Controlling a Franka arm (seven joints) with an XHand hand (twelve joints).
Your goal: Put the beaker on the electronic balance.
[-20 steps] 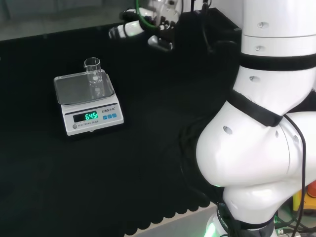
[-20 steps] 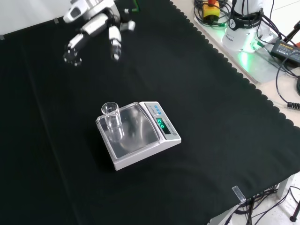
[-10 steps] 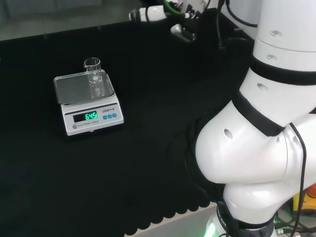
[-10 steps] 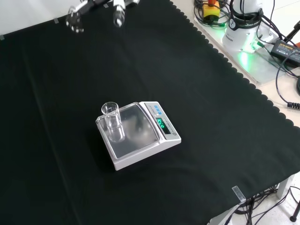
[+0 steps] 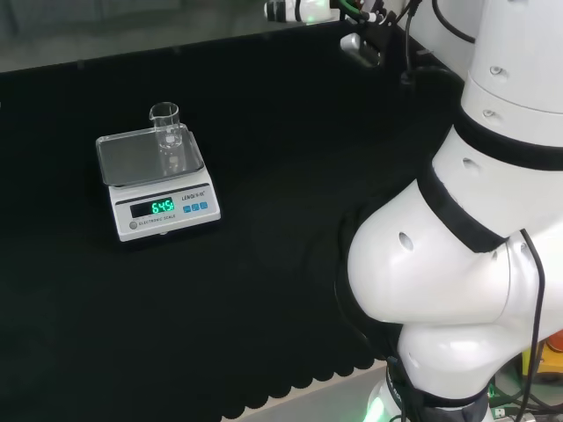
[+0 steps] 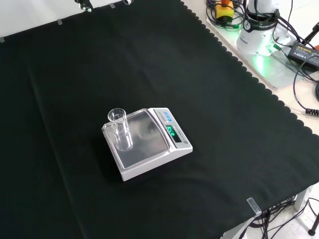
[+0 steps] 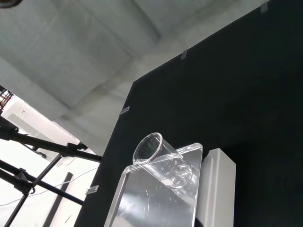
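**Beaker standing on the balance, hand drawn well away**

The beaker point(image 5: 167, 136), a small clear glass cylinder with a pouring lip, stands upright on the shiny metal pan of the white electronic balance point(image 5: 163, 211). In the head view it sits at the pan's far right corner; in the front view point(image 6: 119, 128) that is the pan's upper left corner, close to the edge but fully on the plate. The wrist view shows its base point(image 7: 163, 163) flat on the pan, near the pan's edge. The balance's green display is lit, and the balance itself sits on the black cloth point(image 6: 224, 124) toward the middle of the bench, well clear of the cloth's scalloped edge.

The black and white hand point(image 5: 303, 10) is high at the far edge of the bench in the head view, well apart from the balance. It touches nothing; too little of it shows to tell whether its fingers are straight or curled.

Judged from this, the placing looks done, and what remains is a clean retreat. To do that well, the arm should stay high and away from the balance, so nothing brushes the beaker so near the pan's edge or disturbs the reading. A more central placement would have been safer.
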